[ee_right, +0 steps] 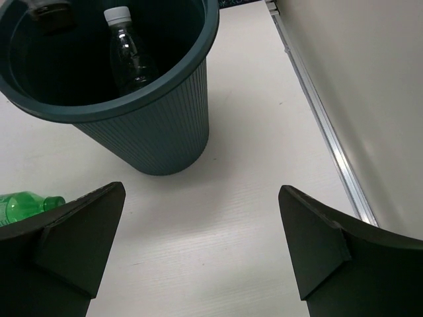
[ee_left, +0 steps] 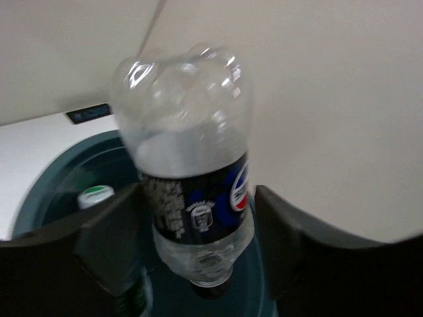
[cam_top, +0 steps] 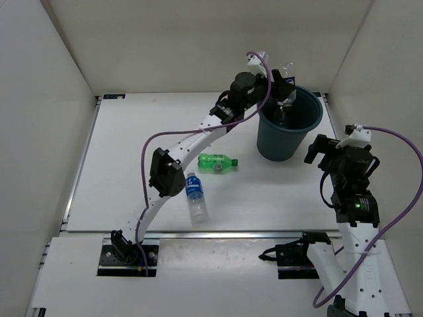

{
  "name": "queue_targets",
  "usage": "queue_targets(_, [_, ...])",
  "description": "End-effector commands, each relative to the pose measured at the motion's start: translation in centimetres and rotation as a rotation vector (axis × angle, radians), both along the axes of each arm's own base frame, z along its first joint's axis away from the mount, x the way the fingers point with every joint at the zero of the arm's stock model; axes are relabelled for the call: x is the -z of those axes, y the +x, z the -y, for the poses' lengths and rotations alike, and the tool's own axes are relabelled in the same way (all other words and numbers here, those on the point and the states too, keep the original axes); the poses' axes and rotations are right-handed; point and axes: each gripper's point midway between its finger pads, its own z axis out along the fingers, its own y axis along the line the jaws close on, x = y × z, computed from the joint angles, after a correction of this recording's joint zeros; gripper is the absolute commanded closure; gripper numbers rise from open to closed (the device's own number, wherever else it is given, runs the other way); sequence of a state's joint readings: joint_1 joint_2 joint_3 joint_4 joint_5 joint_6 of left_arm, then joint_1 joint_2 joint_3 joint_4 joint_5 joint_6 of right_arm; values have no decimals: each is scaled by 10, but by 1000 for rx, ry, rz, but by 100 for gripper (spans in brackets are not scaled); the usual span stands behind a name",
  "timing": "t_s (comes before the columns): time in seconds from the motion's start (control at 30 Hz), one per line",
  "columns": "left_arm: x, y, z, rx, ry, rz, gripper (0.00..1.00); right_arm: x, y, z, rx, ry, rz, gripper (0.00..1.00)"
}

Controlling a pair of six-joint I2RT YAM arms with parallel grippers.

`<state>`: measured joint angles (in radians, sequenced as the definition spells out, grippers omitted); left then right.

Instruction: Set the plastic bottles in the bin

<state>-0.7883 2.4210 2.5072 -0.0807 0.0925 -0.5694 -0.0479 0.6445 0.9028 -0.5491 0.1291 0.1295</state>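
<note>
The left end effector (ee_left: 197, 198) reaches out over the bin (cam_top: 291, 142), which stands upright near the far right corner of the bench (cam_top: 132, 165). Between its two fingers (ee_left: 109, 231) hangs the dark-labelled bottle (ee_left: 188, 132), clear and turned upside down: its ribbed base points up and its neck points down into the bin's mouth. The fingers sit close on either side of the label, but the bottle is blurred, and whether they pinch it or have let go I cannot tell. Inside the bin a clear white-capped bottle (ee_right: 129, 56) leans against the wall, cap up. Two more bottles lie on their sides on the bench. The green bottle (cam_top: 218, 162) is near the middle, left of the bin and apart from it, with its cap toward the bin. The blue-labelled bottle (cam_top: 195, 196) lies closer to the near edge, just beside the left arm's elbow. The right end effector (ee_right: 201, 198) hovers well above the bench at the right side, near the bin. Its fingers are spread wide, with only bare bench between them.
</note>
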Motion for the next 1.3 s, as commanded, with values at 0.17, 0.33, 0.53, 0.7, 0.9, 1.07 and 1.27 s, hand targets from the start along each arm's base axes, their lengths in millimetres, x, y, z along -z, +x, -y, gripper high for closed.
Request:
queue_targets(0.17, [-41, -16, 8, 52, -112, 55, 1, -8, 11, -10, -52, 33, 49, 1])
queue_targets(0.33, [-68, -34, -25, -13, 30, 105, 1, -9, 17, -19, -96, 26, 32, 0])
queue_targets(0.53, [-37, -60, -121, -196, 346, -25, 2, 1, 20, -64, -274, -6, -60, 1])
queue_targets(0.7, [54, -104, -254, -356, 447, -332, 1, 8, 13, -140, -529, -60, -118, 1])
queue_targets(0.9, [143, -197, -381, -537, 493, -592, 1, 46, 4, -228, -866, -84, -249, 1])
queue_targets(1.07, [181, -267, -431, -627, 468, -728, 1, 66, 14, -276, -1054, -89, -298, 1])
queue_targets(1.27, [210, -312, -457, -661, 472, -820, 1, 128, 50, -308, -1143, -258, -412, 1])
